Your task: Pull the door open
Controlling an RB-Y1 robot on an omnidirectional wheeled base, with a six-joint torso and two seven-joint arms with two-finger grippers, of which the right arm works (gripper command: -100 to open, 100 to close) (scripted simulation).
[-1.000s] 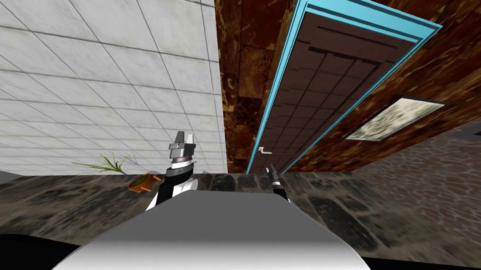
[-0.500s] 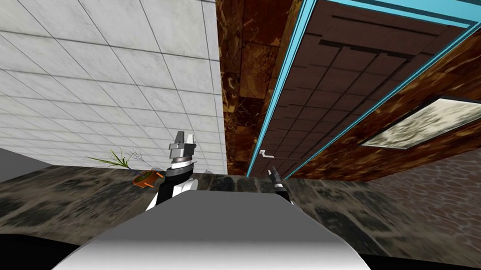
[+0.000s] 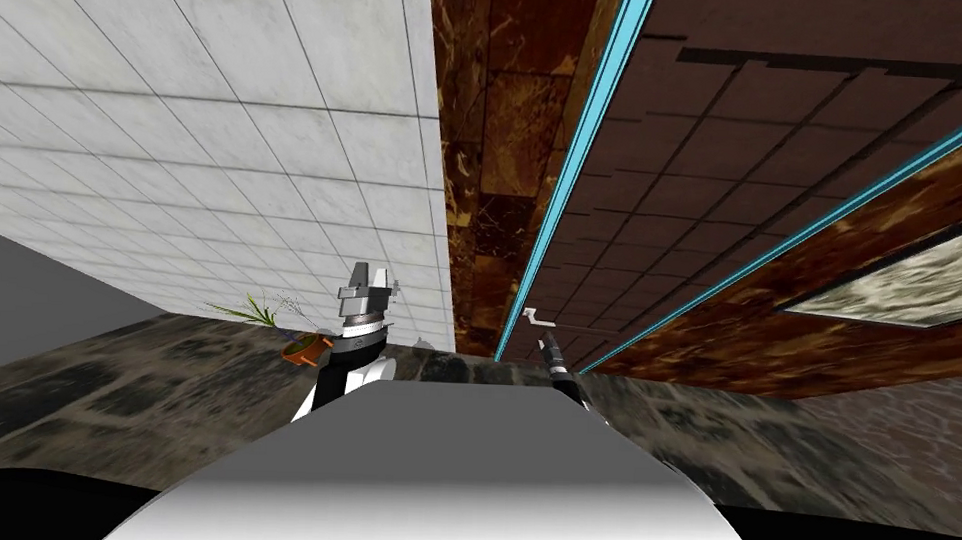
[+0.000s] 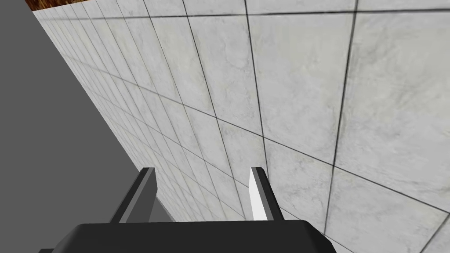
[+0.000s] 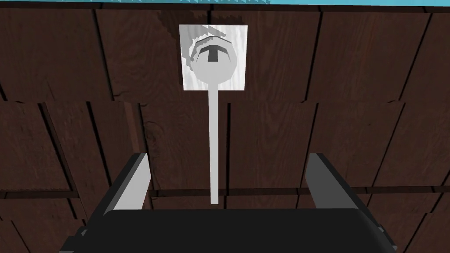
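Right wrist view puts the white lever handle straight up the middle of my right gripper. Its 2 fingers stand wide apart on either side of the lever and squeeze nothing. The lever runs from its square plate on the dark brown door back toward the gripper's body. From the head camera the handle sits at about 11 o'clock of that gripper and very near it, though I cannot tell if they touch. The door lies flush inside its teal frame, so I judge it fully shut. My left gripper is at 9 o'clock of the right one, well apart, raised before the tiled wall with fingers parted and empty. By my reading the reach is about finished. Closing on the lever, working the latch and the pull itself are all left to do.
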